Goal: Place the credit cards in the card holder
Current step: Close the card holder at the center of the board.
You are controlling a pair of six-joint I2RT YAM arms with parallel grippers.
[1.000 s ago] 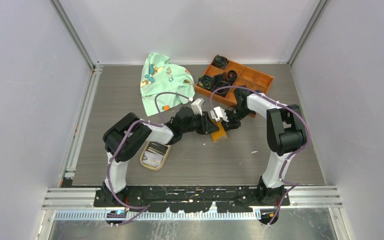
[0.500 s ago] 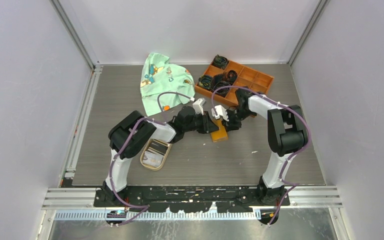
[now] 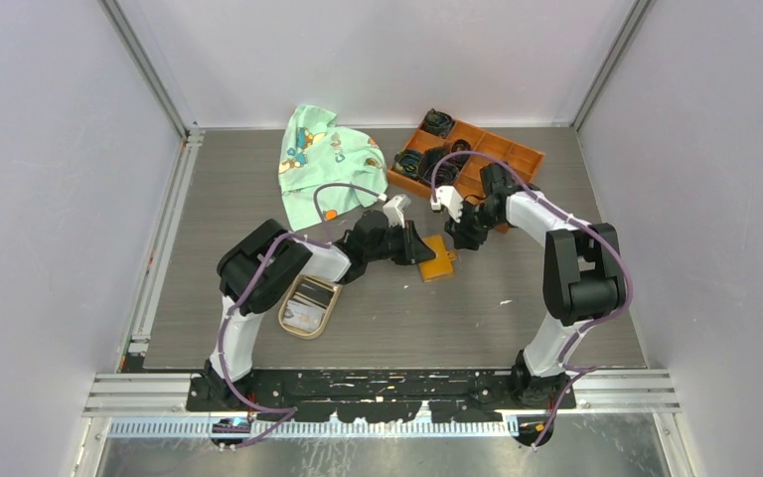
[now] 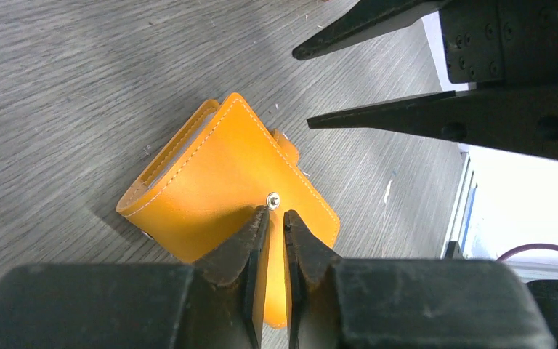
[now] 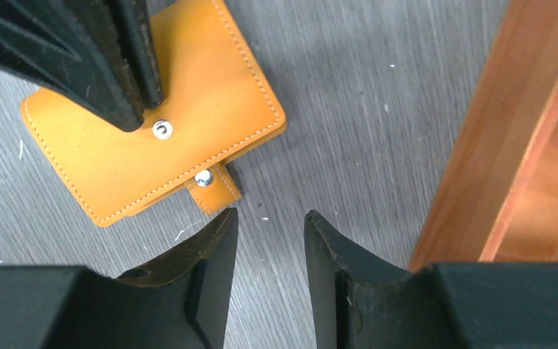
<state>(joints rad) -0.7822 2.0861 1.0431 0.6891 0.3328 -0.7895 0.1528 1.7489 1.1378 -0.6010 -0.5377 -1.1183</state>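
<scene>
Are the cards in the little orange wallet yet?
Not yet. Nothing looks done: the credit cards lie in the tan dish, and the card holder lies folded, its snap strap undone. In hand: the left gripper, nearly closed, touches its cover; the right gripper hovers open and empty beside the strap. Left: open it and slot every card.

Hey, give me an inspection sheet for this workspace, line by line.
Surface: grey wood-grain table.
Job's things: orange card holder folded closed, strap unsnapped; credit cards stacked in the tan dish.
Clutter: green cloth; orange tray with dark items.
Grippers: left gripper jaws a slit apart, tips at the holder's snap, grip unclear; right gripper open, empty, beside the strap.
Cables: purple cables along both arms.
Surroundings: pale walls, aluminium frame.
</scene>
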